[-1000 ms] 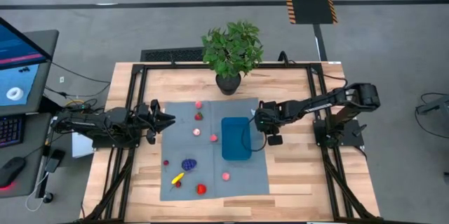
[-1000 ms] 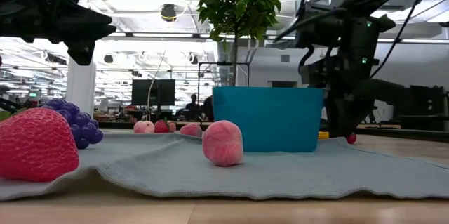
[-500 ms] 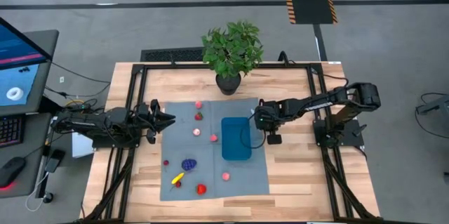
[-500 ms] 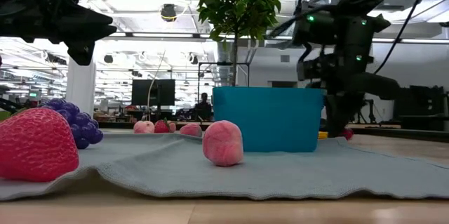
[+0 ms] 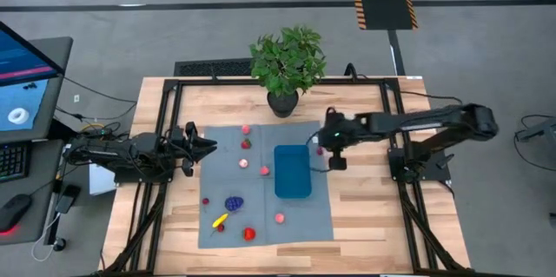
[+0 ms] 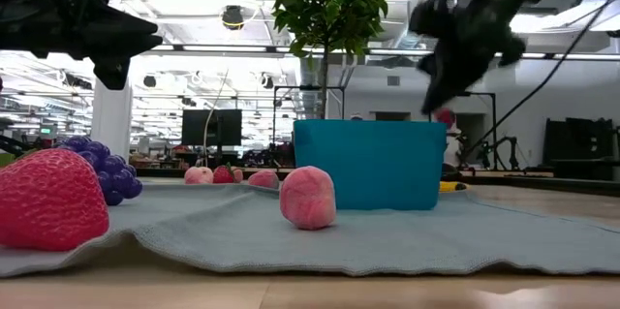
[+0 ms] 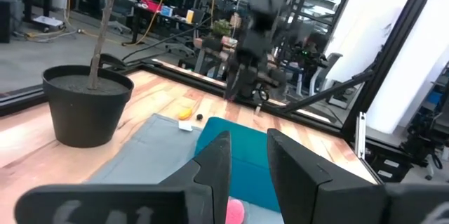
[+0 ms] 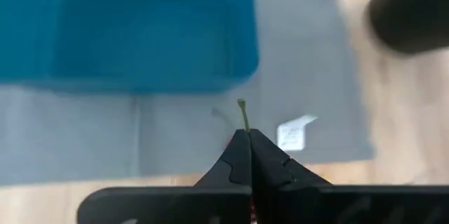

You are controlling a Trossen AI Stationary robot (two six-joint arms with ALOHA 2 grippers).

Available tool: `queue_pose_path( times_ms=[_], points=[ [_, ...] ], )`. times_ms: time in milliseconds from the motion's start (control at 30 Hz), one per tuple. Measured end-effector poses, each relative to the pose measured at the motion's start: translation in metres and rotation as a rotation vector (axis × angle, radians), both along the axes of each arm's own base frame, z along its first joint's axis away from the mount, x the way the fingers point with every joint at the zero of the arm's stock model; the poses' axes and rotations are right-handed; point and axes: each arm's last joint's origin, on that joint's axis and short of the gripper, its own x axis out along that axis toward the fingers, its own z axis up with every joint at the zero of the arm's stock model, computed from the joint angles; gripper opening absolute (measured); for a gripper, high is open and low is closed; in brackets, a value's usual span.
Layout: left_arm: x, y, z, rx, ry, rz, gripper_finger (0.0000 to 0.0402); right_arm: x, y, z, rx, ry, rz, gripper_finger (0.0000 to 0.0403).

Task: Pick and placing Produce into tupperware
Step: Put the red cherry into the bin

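Observation:
The blue tupperware (image 5: 293, 171) stands on the right part of a grey-blue mat (image 5: 261, 216). Loose produce lies on the mat: purple grapes (image 5: 234, 202), a yellow piece (image 5: 220, 220), a red strawberry (image 5: 249, 234) and several pink and red pieces. My right gripper (image 5: 320, 147) hangs above the mat's far right part, beside the tupperware's far right corner. It slants down and is shut on a tiny red fruit (image 6: 444, 117). My left gripper (image 5: 211, 146) waits level at the mat's left edge, open, with nothing between its fingers (image 7: 210, 168). My right gripper pinches the red fruit by its thin green stem (image 8: 243, 112) between its shut fingertips. The stem's end sticks out past them. The fingers slant down from the table's right side. The fruit's red body (image 6: 444, 117) hangs under the fingers, lifted clear of the mat.
A potted plant (image 5: 287, 64) stands at the mat's far edge. A white tag (image 8: 295, 133) lies on the mat below my right gripper. A small yellow thing (image 6: 450, 186) rests on the wood to the right of the tupperware. Bare wood lies right of the mat.
My right gripper has taken hold of the small red fruit, which lay beside the tupperware's right side. It has risen steeply and tipped more level. The fruit is now lifted clear, about level with the tupperware's rim in the low view.

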Motion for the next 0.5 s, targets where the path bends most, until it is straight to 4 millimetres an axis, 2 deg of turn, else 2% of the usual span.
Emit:
queue_pose_path(
  times_ms=[133,233,333,500],
  points=[
    [0.000,0.001,0.002,-0.002,-0.023,0.028,0.0082,-0.022,0.006,0.037,0.004,-0.190,0.002,0.0010],
    [-0.001,0.001,0.004,-0.004,-0.038,0.050,0.0082,-0.041,0.010,0.056,0.024,-0.345,-0.008,0.0010],
    [-0.001,0.001,0.004,-0.018,-0.042,0.050,0.0082,-0.061,0.015,0.061,0.079,-0.458,-0.038,0.0010],
    [-0.002,0.003,0.010,-0.015,-0.103,0.089,0.0082,-0.083,0.026,0.054,0.236,-0.666,-0.079,0.0010]
  ],
)
